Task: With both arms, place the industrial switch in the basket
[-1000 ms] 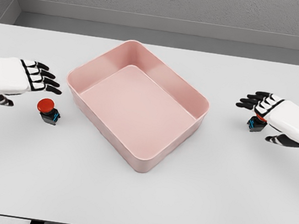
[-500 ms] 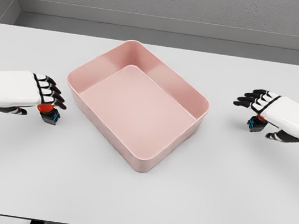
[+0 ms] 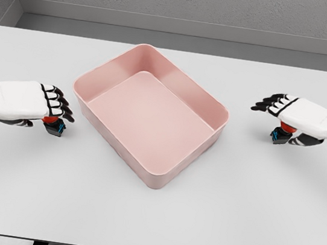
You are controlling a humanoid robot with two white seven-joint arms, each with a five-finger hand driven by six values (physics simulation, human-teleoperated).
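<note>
While both hands hover, your left hand (image 3: 32,103) curls over the left switch (image 3: 54,125) at frame left; the right hand (image 3: 295,114), fingers spread, covers the right switch (image 3: 281,135); basket (image 3: 106,75) sits between.

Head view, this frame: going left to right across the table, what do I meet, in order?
Left white robot hand over a red-capped switch with a black and blue base → pink rectangular plastic basket → right white robot hand over a second red-capped switch.
</note>
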